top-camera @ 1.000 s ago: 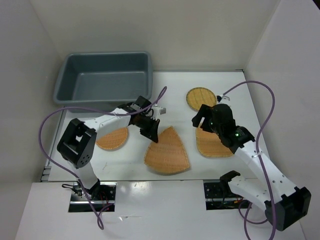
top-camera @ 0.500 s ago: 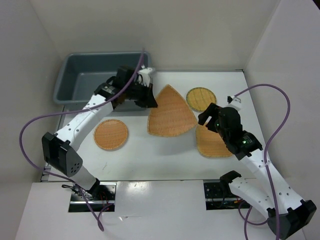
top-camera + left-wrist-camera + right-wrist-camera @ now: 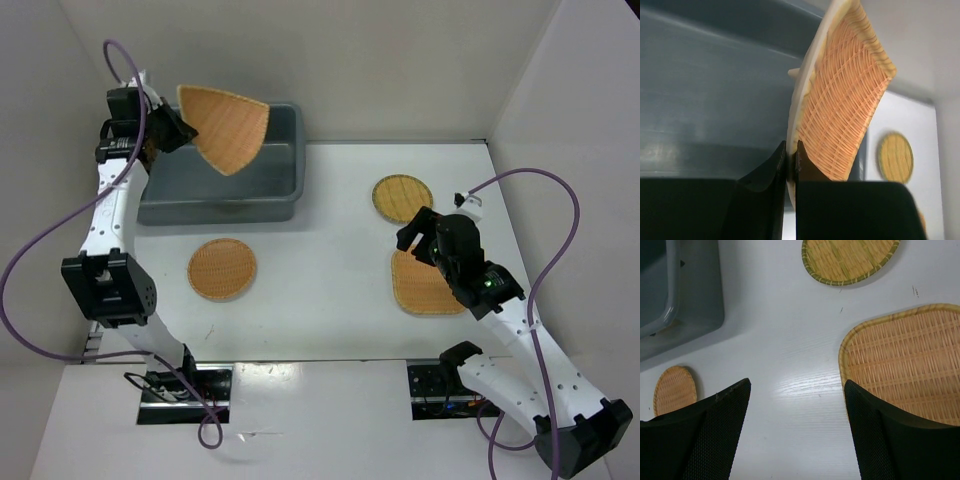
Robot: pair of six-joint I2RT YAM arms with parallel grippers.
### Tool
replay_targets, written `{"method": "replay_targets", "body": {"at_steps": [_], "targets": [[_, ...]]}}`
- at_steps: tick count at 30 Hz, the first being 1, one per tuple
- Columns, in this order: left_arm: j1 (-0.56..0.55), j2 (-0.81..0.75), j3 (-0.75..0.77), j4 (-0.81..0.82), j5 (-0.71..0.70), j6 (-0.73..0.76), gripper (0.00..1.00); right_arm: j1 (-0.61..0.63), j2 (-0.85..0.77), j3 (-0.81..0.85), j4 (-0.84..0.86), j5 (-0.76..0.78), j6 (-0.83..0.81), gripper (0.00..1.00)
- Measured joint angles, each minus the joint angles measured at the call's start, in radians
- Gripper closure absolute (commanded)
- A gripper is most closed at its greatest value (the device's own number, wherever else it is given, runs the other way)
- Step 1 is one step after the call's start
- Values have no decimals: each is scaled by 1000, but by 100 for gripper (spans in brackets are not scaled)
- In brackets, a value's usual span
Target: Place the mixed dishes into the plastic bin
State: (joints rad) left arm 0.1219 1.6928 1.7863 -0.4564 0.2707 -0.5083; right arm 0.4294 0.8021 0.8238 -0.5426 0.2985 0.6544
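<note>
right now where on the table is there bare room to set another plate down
The widest bare patch of table lies between the round plate and the rounded square plate. Another lies between the bin and the small round plate. The right side is crowded: its two plates sit close together by the right gripper.

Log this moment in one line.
left fingers: shut on triangle plate, above bin | right fingers: open | table: round plate, small plate, square plate
</note>
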Motion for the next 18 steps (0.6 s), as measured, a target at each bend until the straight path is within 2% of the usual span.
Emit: {"method": "replay_targets", "body": {"at_steps": [10,18], "targets": [[130,127,-184,122,-211,-230,100,0,10,0,-1,0,2,19],[164,148,-231,177,-312,-286,100,0,18,0,-1,0,3,19]]}}
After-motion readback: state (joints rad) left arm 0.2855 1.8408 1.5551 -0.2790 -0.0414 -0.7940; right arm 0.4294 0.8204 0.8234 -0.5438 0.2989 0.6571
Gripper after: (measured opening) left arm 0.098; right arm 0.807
